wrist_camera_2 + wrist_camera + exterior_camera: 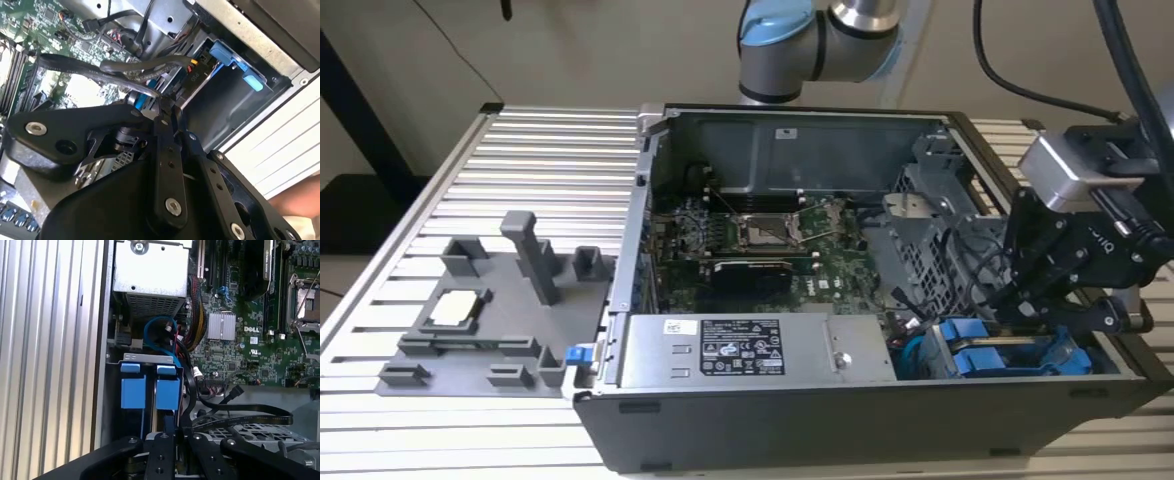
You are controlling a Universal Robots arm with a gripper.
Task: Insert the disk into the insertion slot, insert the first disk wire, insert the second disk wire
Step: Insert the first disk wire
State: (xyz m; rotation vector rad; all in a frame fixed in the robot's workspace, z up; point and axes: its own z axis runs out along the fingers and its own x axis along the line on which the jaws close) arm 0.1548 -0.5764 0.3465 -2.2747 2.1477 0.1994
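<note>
The disk sits seated in the insertion slot, low centre in the first wrist view, beside a similar blue carrier. The gripper hangs at the disk's rear end, pinched together, apparently on a black disk wire, which places the connector by the drive's sockets.

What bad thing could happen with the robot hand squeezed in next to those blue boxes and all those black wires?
Two things, maybe. The gripper sits right among loose black cables, so it could snag one and tug it out of place. It is also very close to the blue carrier in the drive bay, and a bump might knock that carrier crooked.
</note>
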